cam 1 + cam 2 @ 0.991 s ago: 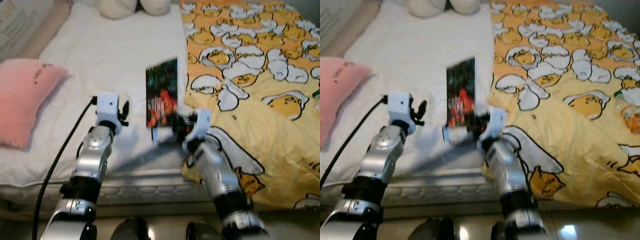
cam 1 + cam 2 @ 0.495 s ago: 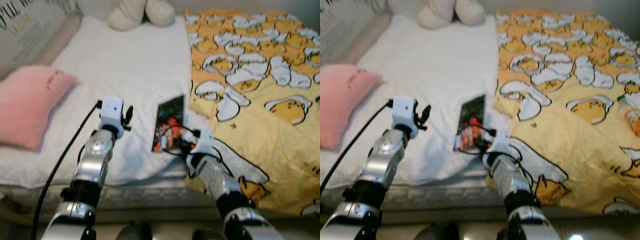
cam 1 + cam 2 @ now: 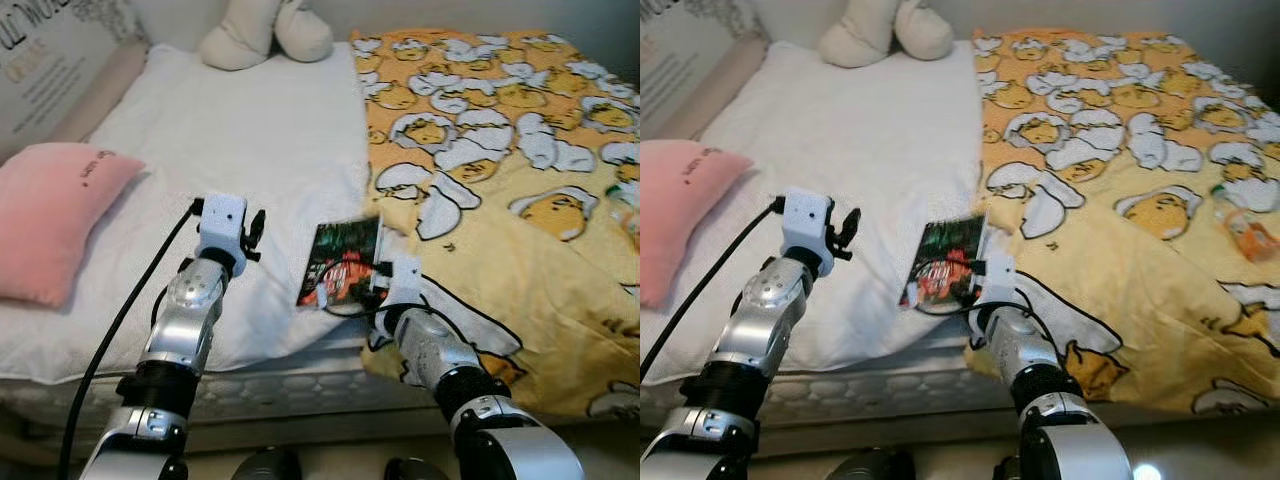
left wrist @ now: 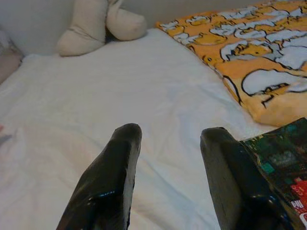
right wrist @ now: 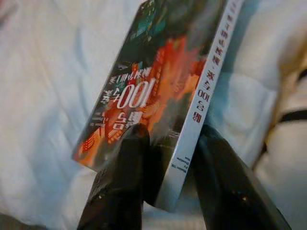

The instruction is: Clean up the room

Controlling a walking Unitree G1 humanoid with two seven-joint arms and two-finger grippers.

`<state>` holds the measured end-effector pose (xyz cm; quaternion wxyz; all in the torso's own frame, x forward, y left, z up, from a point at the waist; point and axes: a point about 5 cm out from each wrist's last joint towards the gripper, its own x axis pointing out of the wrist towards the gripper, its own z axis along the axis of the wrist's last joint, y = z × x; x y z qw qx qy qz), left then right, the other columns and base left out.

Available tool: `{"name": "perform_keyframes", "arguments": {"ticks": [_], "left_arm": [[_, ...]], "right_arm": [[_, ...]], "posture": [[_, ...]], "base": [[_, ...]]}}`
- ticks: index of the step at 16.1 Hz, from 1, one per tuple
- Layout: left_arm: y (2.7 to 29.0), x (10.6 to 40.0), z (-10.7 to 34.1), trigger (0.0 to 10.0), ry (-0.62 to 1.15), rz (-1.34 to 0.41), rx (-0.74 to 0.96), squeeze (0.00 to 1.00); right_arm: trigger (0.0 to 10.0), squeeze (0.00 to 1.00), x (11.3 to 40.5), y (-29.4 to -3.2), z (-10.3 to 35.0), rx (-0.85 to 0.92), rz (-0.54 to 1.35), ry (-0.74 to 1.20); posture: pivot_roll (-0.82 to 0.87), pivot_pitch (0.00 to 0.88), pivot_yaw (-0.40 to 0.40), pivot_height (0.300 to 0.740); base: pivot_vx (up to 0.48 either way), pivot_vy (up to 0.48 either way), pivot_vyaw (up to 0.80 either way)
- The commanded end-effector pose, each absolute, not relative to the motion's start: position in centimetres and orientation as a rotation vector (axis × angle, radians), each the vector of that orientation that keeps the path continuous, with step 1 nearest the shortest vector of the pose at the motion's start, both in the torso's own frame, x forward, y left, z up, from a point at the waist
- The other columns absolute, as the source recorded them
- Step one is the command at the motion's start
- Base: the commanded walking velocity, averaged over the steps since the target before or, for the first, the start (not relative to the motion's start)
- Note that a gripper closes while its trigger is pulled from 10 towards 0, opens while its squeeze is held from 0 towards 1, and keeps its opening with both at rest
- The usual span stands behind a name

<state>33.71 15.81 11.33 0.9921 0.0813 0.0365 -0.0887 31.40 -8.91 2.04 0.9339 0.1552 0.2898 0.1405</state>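
A book (image 3: 341,262) with a dark green and red cover and a white spine is held just above the white sheet (image 3: 240,140), near the bed's front edge. My right gripper (image 5: 165,165) is shut on the book (image 5: 158,91), one finger on the cover and one behind it. My left gripper (image 4: 168,158) stands open over the sheet to the left of the book, nothing between its fingers (image 4: 112,172). In the eye views the left gripper (image 3: 250,228) sits at about the book's height.
A yellow duvet (image 3: 500,150) with egg cartoons covers the bed's right half. A pink pillow (image 3: 45,215) lies at the left. A cream plush toy (image 3: 268,30) sits at the head of the bed. A small orange item (image 3: 1243,225) rests on the duvet at right.
The camera view has pulled back and shifted. The book, upright a second ago, has tilted and come lower toward the bed's front edge in my right gripper. The left arm has shifted a little.
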Motion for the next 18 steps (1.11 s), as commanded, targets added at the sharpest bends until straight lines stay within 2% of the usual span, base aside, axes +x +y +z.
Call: {"name": "perform_keyframes", "arguments": {"ticks": [1, 3, 4, 8, 9, 10, 13, 18], "left_arm": [[16.1, 33.7, 11.7, 10.0, 0.061, -0.171, 0.180, 0.00], [16.0, 33.7, 11.7, 10.0, 0.059, -0.178, 0.184, 0.00], [15.9, 33.7, 11.7, 10.0, 0.059, -0.182, 0.187, 0.00], [15.8, 33.8, 11.9, 10.0, 0.055, -0.193, 0.198, 0.00], [15.8, 33.8, 12.0, 10.0, 0.052, -0.192, 0.201, 0.00], [15.9, 33.8, 12.0, 10.0, 0.050, -0.191, 0.204, 0.00], [16.2, 33.6, 12.0, 10.0, 0.048, -0.182, 0.210, 0.00], [16.1, 33.4, 11.9, 10.0, 0.050, -0.179, 0.214, 0.00]], "right_arm": [[10.0, 1.00, 30.9, -9.0, 1.3, 0.242, 0.276, 0.626], [10.0, 1.00, 30.6, -8.9, 0.9, 0.192, 0.270, 0.632], [10.0, 0.00, 30.6, -8.9, 0.8, 0.195, 0.257, 0.634], [10.0, 0.00, 31.0, -8.7, 1.1, 0.309, 0.230, 0.628], [3.0, 0.00, 31.4, -8.7, 1.4, 0.327, 0.222, 0.614], [0.0, 0.00, 31.8, -8.6, 2.0, 0.351, 0.221, 0.587], [0.0, 0.00, 33.0, -8.1, 3.6, 0.346, 0.256, 0.517], [0.0, 0.00, 33.0, -7.8, 3.5, 0.383, 0.255, 0.521]], "posture": [[-0.05, 0.031, 0.086, 0.740], [-0.05, 0.034, 0.092, 0.740], [-0.05, 0.034, 0.095, 0.740], [-0.04, 0.041, 0.104, 0.740], [-0.04, 0.041, 0.103, 0.740], [-0.04, 0.044, 0.101, 0.740], [-0.03, 0.048, 0.092, 0.740], [-0.03, 0.052, 0.087, 0.740]], "base": [[0.000, 0.000, 0.00], [0.000, 0.000, 0.00], [0.000, 0.000, 0.00], [0.000, 0.000, 0.00], [0.000, 0.000, 0.00], [0.000, 0.000, 0.00], [0.000, 0.000, 0.00], [0.000, 0.000, 0.00]]}}
